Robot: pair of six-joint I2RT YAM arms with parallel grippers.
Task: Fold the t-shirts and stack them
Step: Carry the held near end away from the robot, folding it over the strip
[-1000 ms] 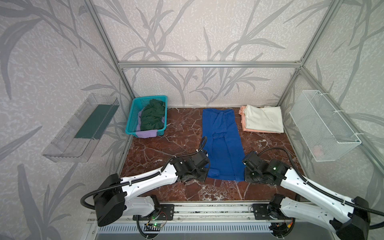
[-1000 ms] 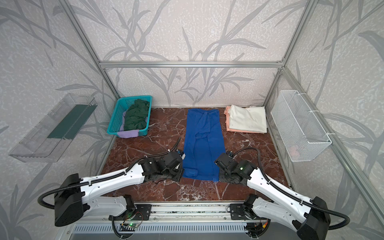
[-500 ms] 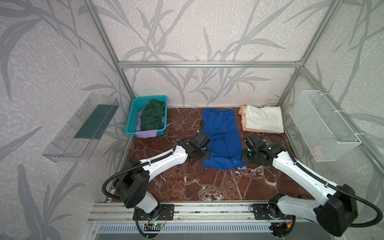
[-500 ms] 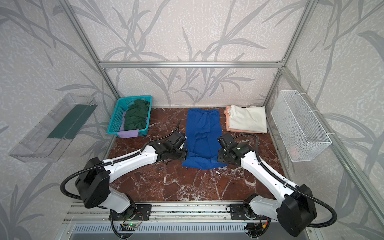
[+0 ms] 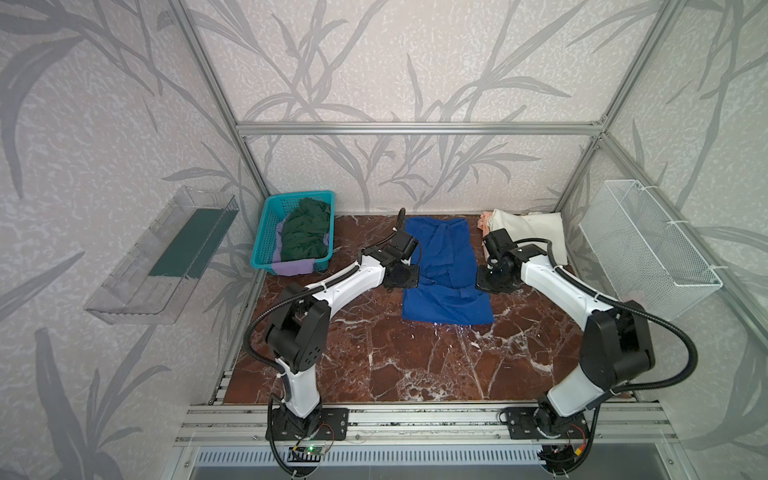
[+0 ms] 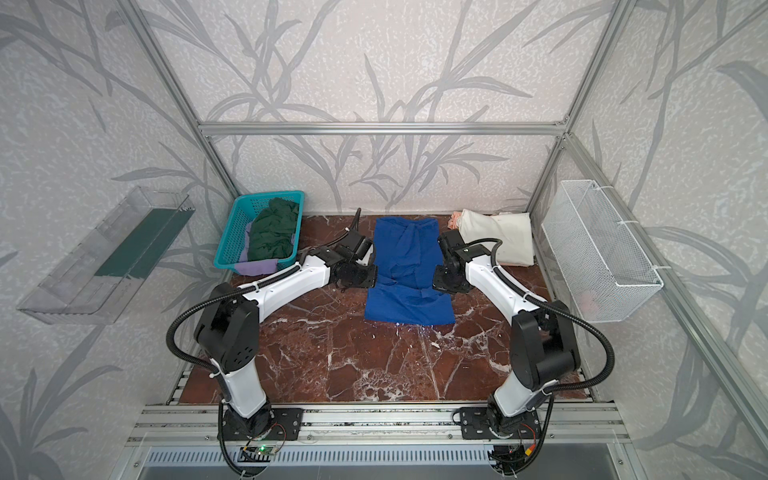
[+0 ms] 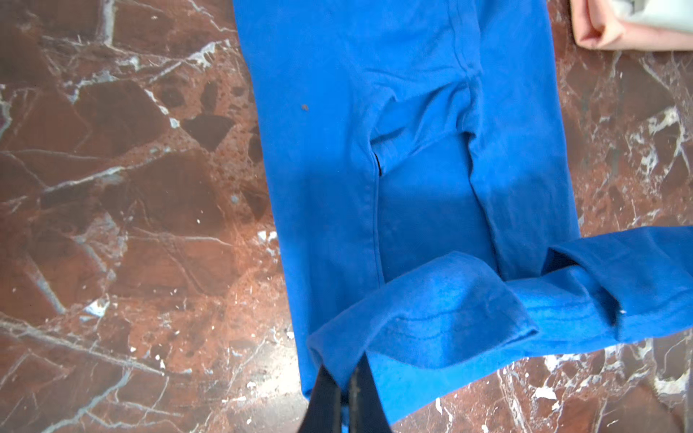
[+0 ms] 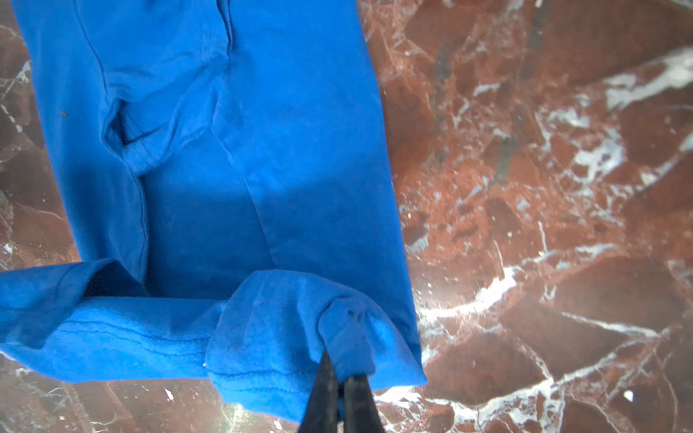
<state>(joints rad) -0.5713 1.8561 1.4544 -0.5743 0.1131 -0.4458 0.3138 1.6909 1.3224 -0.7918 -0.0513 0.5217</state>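
Observation:
The royal blue t-shirt (image 5: 446,266) (image 6: 409,266) lies as a long strip in the middle of the marble table, its print hidden. My left gripper (image 7: 347,369) (image 5: 417,275) is shut on one corner of its near hem. On the other corner my right gripper (image 8: 339,369) (image 5: 482,277) is shut too. Both hold the hem lifted over the strip's middle, so the near part is doubled back. A cream-white t-shirt (image 5: 536,232) sits folded on a peach one (image 7: 600,37) at the back right.
A teal basket (image 5: 270,224) at the back left holds a dark green t-shirt (image 5: 305,235) over a lavender one (image 5: 291,268). A white wire basket (image 5: 648,249) hangs on the right wall, a clear plastic shelf (image 5: 166,257) on the left wall.
Both grippers have travelled from the table's near edge toward the back, carrying the blue shirt's near hem up and over the cloth. The strip now looks shorter.

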